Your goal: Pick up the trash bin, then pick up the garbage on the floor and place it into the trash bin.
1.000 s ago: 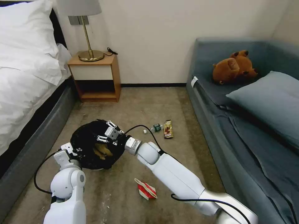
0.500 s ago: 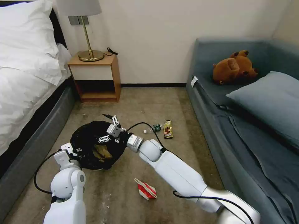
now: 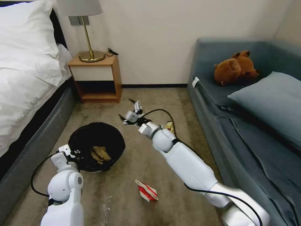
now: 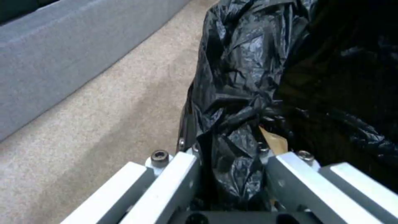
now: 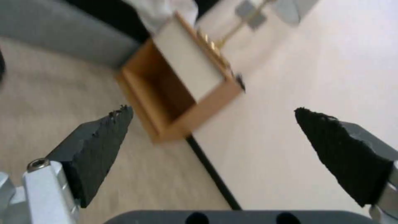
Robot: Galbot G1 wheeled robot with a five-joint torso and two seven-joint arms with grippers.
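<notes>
Black plastic lines the trash bin (image 3: 97, 147), which the left claw (image 4: 232, 174) grips by its rim, above the carpet. A crumpled brown paper bag (image 3: 100, 153) lies inside. The right claw (image 3: 129, 110) is open and empty, near the nightstand (image 3: 95, 78). The red-and-white wrapper (image 3: 146, 191) lies on the floor.

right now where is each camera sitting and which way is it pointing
Head view: high on the robot, looking forward and down at the carpet; both arms show, the left gripper at the trash bin rim, the open right gripper raised beyond it.
Left wrist view: on the left wrist, close against the bin's black bag; the gripper frame clamps the bag.
Right wrist view: on the right wrist, facing the nightstand and wall; its two dark fingertips stand wide apart.
Shared: head and right wrist views both show the nightstand; head and left wrist views both show the bin.
</notes>
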